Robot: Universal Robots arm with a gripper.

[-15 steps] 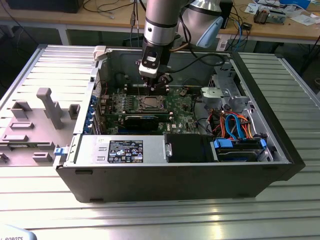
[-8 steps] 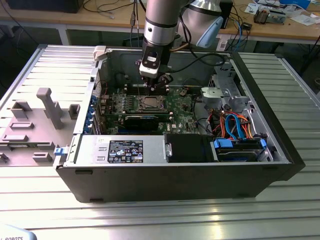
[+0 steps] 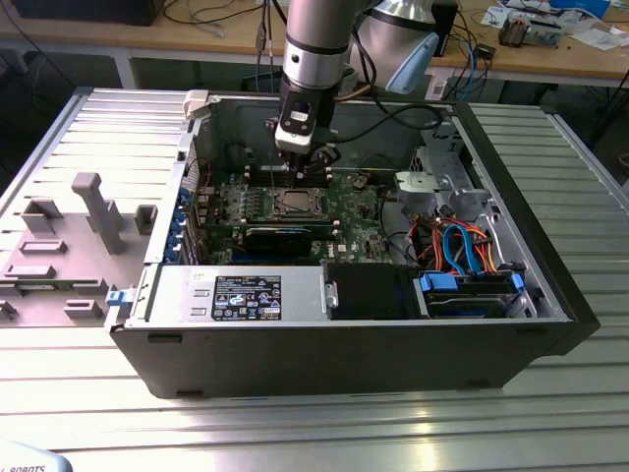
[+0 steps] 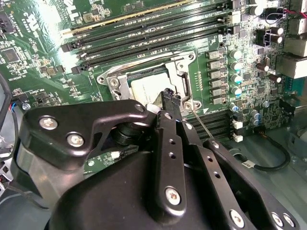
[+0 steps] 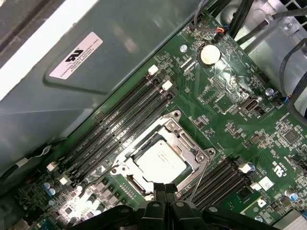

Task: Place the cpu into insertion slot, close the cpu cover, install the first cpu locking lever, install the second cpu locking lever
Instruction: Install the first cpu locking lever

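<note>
The cpu [image 5: 160,159], a silvery square chip, lies in the insertion slot [image 5: 139,179] on the green board. The cpu cover [image 5: 181,140] lies flat around it, its window framing the chip. My gripper [image 5: 166,189] hangs just over one edge of the socket with its black fingers pressed together and nothing between them. A thin metal locking lever [image 5: 199,178] runs slanted beside the socket, close to the fingertips. The second wrist view has the cpu [image 4: 146,87], the cover [image 4: 181,64], the lever [image 4: 201,125] and the gripper [image 4: 170,96]. In the exterior view the gripper [image 3: 303,172] stands above the socket [image 3: 298,204].
Long black memory slots [image 5: 120,124] flank the socket on both sides. The grey case wall [image 5: 96,96] rises close behind them. A power supply [image 3: 241,295], a drive cage and orange and blue cables [image 3: 462,246] fill the rest of the open case [image 3: 550,295].
</note>
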